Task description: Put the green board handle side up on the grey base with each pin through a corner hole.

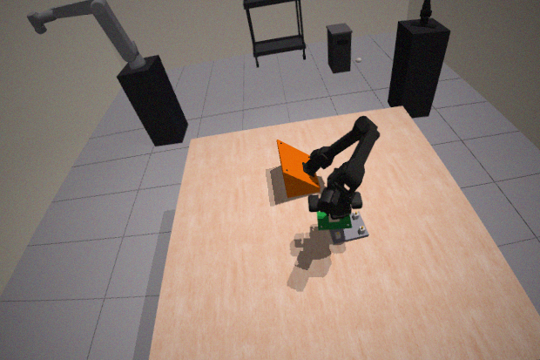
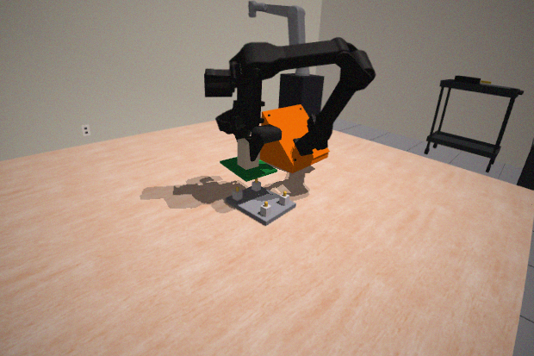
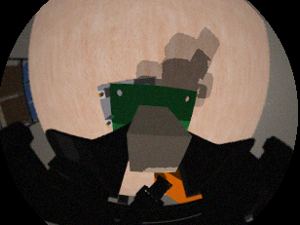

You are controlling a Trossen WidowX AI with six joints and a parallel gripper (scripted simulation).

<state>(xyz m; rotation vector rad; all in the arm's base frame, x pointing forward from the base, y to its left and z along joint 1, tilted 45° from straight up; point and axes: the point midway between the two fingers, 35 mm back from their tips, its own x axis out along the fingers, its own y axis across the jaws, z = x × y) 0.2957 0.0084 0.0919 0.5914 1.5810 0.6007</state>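
The board [image 1: 322, 226] [image 2: 246, 174] [image 3: 151, 96] is in the air, handle up, above part of the base [image 1: 356, 233] [image 2: 266, 221] [image 3: 105, 107] and off its pins. Your claw [image 1: 334, 211] [image 2: 249, 155] [image 3: 153, 125] is partway open, clamped on the handle [image 2: 247, 158] [image 3: 159, 145]. Near it, your arm [image 1: 362, 152] [image 2: 301, 54] stands on an orange wedge [image 1: 294, 167] [image 2: 284, 127] [image 3: 180, 190]. You can read no brand, label or writing anywhere.

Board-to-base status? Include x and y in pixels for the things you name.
Done: green board [image 1: 323, 223] [image 2: 246, 173] [image 3: 151, 96] is off the table, handle up.
In hand: gripper [image 2: 249, 155] shut on its handle [image 2: 247, 161] [image 3: 158, 150], board above the grey base [image 1: 355, 235] [image 2: 265, 221], offset.
Left: align holes with pins, seat, release, withdraw.
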